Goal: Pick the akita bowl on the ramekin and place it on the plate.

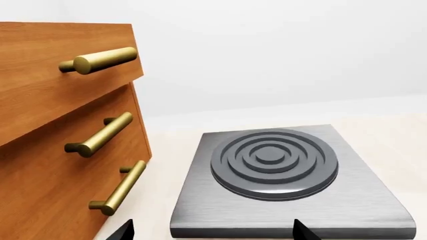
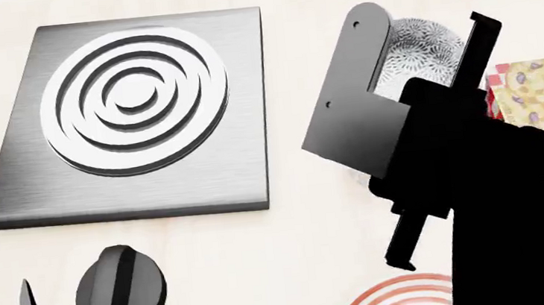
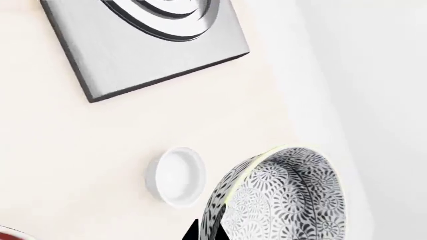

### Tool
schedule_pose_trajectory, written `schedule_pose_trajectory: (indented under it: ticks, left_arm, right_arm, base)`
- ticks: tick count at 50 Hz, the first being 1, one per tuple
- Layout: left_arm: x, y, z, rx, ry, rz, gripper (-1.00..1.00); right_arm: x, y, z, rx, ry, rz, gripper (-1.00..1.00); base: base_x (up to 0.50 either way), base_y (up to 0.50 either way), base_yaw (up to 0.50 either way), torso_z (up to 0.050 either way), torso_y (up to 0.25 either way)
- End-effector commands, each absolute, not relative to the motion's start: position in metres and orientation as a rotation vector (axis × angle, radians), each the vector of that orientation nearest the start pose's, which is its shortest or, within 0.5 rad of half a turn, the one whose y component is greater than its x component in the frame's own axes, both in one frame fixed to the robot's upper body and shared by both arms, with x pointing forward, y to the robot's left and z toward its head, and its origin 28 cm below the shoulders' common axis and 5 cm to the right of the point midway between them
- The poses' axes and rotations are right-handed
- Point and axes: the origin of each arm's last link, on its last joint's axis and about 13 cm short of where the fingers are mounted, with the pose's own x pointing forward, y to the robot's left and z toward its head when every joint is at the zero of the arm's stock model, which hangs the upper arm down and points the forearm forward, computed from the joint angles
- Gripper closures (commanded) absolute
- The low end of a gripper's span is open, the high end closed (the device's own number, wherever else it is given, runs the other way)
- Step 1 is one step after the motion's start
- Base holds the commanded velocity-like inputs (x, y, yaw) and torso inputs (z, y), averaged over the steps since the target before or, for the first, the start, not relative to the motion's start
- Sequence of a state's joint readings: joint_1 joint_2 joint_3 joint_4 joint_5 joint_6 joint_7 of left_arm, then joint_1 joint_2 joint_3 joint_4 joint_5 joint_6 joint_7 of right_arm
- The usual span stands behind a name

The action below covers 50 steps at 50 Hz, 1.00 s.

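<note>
The right pincer (image 2: 425,51) is gripping the bowl (image 2: 424,54) by its rim, one finger inside and one outside, and holding it tilted on edge above the desk (image 2: 302,254). In the right wrist view the bowl (image 3: 287,197) is showing its speckled inside, with the dark fingertips (image 3: 205,232) closing on its rim at the frame's edge. The ramekin (image 3: 177,176) is sitting upright on the desk beside the bowl, apart from it, with nothing in it. In the head view the right arm is covering the ramekin.

The plate (image 2: 396,299) is lying nearer the robot than the bowl; only a part of its red-ringed rim is showing past the arm, and a sliver of that rim (image 3: 7,232) is peeking into the wrist view's corner.

The burner (image 2: 133,113), a steel slab with raised rings, is lying to the left of the bowl, with a black knob (image 2: 121,291) in front of it. A patterned box (image 2: 541,96) is lying just right of the bowl.

The left pincer (image 1: 210,231) is standing wide, its two tips spread apart, hovering before the burner (image 1: 280,175) and beside a wooden cabinet (image 1: 40,125) with brass handles.
</note>
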<state>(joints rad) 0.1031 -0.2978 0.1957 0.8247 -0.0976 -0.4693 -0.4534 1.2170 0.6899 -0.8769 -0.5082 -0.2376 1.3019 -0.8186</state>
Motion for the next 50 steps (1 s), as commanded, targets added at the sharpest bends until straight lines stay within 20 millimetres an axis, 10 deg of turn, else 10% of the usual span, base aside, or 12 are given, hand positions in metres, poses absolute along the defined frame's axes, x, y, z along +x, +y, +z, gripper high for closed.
schedule_pose_trajectory:
  ticks: [1,50]
  left_arm:
    - [0.157,0.207,0.125,0.105,-0.264,0.111,-1.0]
    - [0.157,0.208,0.125,0.107,-0.264,0.116,-1.0]
  right_arm:
    - [0.252,-0.156,0.301,-1.2,0.319,0.468,1.0]
    - [0.197,-0.168,0.273,-1.236,0.479,0.55,1.0]
  base:
    - [0.0,0.0,0.0,0.0,0.0]
    - [0.0,0.0,0.0,0.0,0.001]
